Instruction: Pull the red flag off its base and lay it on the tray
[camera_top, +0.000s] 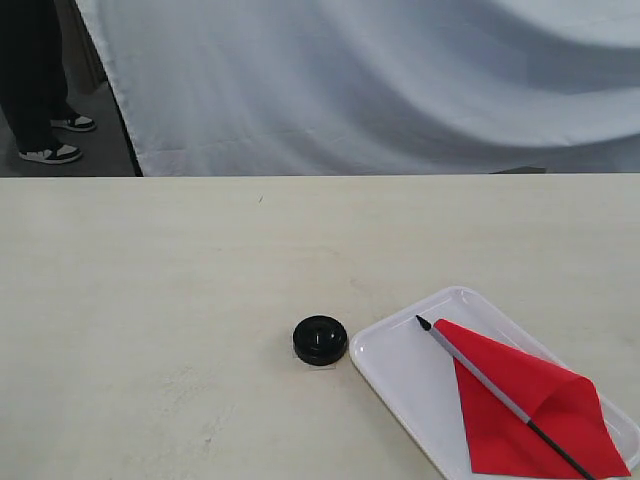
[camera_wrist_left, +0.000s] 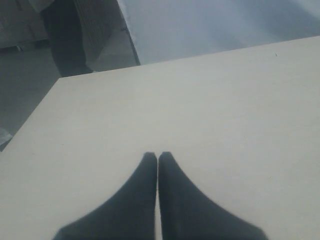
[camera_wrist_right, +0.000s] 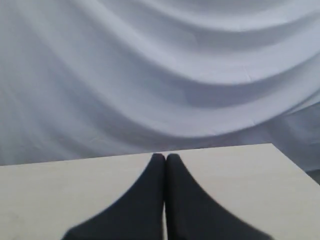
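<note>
The red flag (camera_top: 525, 415) lies flat on the white tray (camera_top: 395, 352) at the lower right of the exterior view, its black tip pointing up-left. The round black base (camera_top: 320, 340) stands alone on the table just left of the tray, its centre hole free. Neither arm shows in the exterior view. In the left wrist view my left gripper (camera_wrist_left: 158, 156) is shut with nothing between its fingers, over bare tabletop. My right gripper (camera_wrist_right: 165, 157) is likewise shut and holds nothing, facing the table's far edge. Neither wrist view shows the flag, base or tray.
A white cloth backdrop (camera_top: 380, 80) hangs behind the table. A person's legs and shoes (camera_top: 50, 150) stand at the far left, beyond the table's edge. The beige table (camera_top: 150, 300) spreads wide to the left of the base.
</note>
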